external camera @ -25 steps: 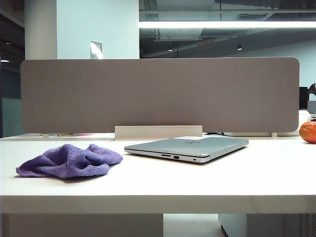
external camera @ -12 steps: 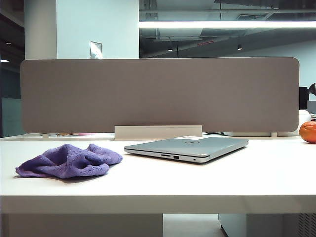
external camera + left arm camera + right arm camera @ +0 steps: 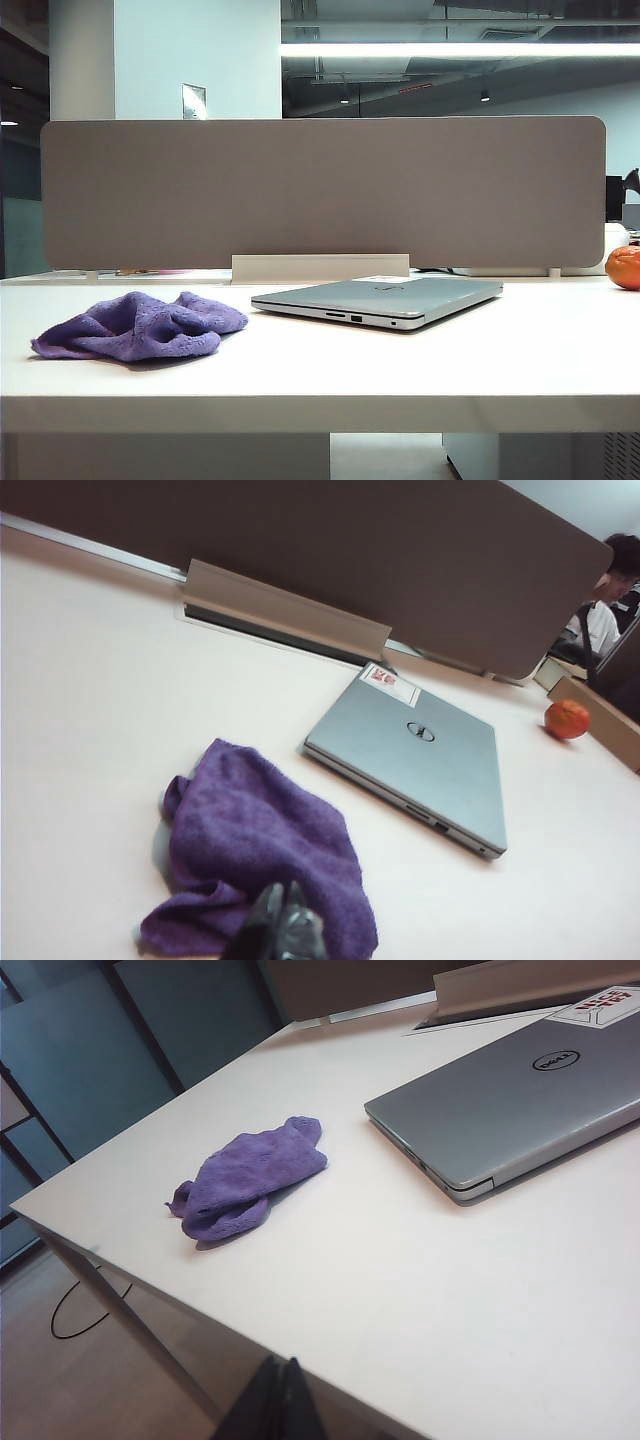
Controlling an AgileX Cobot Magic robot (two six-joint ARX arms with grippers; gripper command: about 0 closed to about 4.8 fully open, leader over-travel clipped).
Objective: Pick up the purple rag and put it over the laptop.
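orange (image 3: 624, 267) near grey partition (image 3: 320, 190)

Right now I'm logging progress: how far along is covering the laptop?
Nothing done yet: the fuzzy purple rag lies rumpled on the white table beside the closed silver-grey laptop. The shut left gripper is short of it; the shut right gripper hangs off the table's edge. Grasping and draping remain.

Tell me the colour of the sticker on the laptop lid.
White with red print, on the laptop lid's corner; the left wrist view shows it best.
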